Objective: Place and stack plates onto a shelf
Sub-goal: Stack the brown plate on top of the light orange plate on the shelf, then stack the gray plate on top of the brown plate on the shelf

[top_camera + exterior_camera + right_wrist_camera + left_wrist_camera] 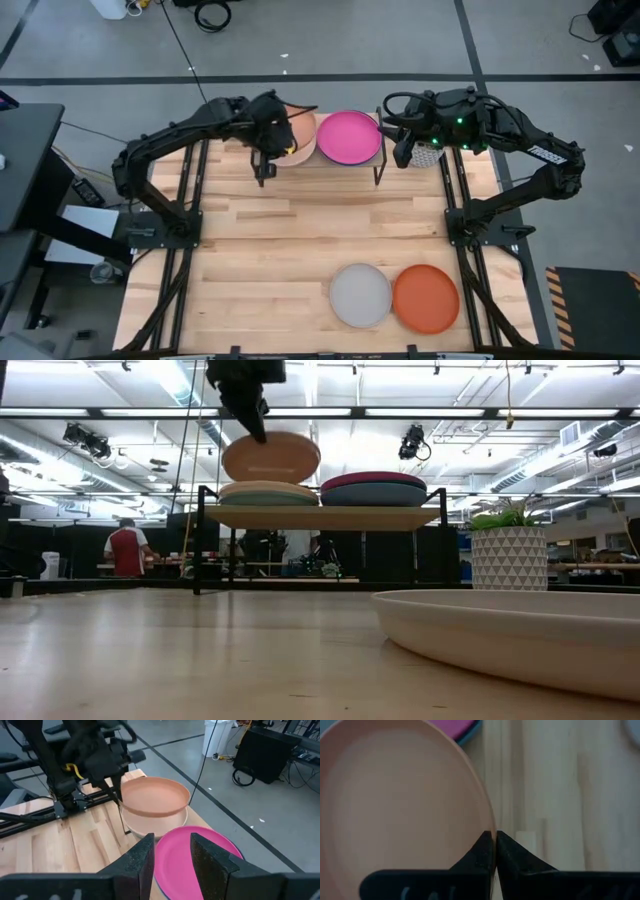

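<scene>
The left tool (494, 851) pinches the peach plate (152, 795) above the shelf (320, 516); lower it flat, then let go gently. The right tool (171, 851) waits, fingers apart.

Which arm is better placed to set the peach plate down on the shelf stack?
Left. Its pincer is shut on the peach plate's rim, holding it just above the left stack on the shelf. The right pincer is open, holding nothing, over the pink plate.
</scene>
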You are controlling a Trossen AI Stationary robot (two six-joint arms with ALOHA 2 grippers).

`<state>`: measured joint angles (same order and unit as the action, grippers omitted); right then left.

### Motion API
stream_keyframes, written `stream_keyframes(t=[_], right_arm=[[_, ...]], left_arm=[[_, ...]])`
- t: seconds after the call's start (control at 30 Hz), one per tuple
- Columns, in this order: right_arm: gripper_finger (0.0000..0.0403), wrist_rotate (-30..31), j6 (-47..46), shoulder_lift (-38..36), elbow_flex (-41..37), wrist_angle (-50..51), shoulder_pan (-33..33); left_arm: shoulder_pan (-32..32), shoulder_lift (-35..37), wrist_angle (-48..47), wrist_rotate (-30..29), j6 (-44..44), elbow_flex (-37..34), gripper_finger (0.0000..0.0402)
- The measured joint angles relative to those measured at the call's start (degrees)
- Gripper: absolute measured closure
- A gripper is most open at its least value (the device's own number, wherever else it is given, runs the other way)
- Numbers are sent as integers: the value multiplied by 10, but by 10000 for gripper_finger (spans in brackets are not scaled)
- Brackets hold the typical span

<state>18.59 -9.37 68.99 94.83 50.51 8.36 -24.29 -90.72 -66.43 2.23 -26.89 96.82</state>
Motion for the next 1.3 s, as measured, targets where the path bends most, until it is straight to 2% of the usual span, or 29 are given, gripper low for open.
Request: stream_keyframes(t=[0.17,0.5,0.87,1.23,1.3], right_arm=[[271,0,0,0,0,-16,0],[271,0,0,0,0,-17,0],[271,-1,1,0,0,-17,0],[271,-3,1,0,0,-17,-1],[271,-3,1,0,0,-16,-1]], left_arm=[[-1,-23,-18,-25,-25,0,387],[-3,-46,-26,-24,-22,-1,387],[-1,-47,9,-27,3,-45,384],[-1,-41,28,-31,7,-35,253],[5,-31,26,-10,9,-18,241]])
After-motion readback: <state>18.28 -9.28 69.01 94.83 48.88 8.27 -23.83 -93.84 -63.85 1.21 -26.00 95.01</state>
